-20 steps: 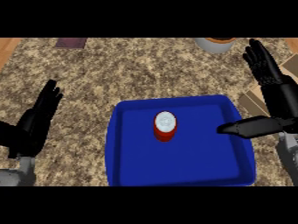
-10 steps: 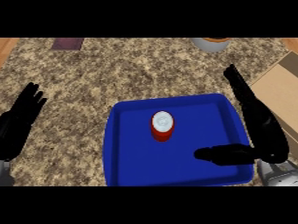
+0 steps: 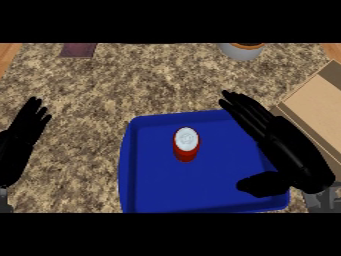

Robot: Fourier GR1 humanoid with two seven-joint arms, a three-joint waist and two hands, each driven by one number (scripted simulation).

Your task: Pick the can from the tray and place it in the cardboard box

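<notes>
Now, we note:
Can [image 3: 186, 144]: upright at centre of the blue tray [image 3: 158, 192], untouched.
Right hand [image 3: 287, 150]: fingers spread, above tray's right side.
Left hand [image 3: 14, 142]: spread, lower left.
Cardboard box [image 3: 328, 117]: right edge.

the small red can with a shiny silver top [image 3: 186, 144] stands straight up on the flat blue tray with a low rim [image 3: 152, 187]. it sits a little above the middle of the tray, and blue floor shows all around it. nothing is touching the can. the tray lies flat on the speckled stone counter, in the lower middle of the view. the open tan cardboard box [image 3: 328, 116] lies to the right of the tray, near the tray's top right corner. it runs off the right edge, so only part of it shows. its inside looks plain light brown.
</notes>
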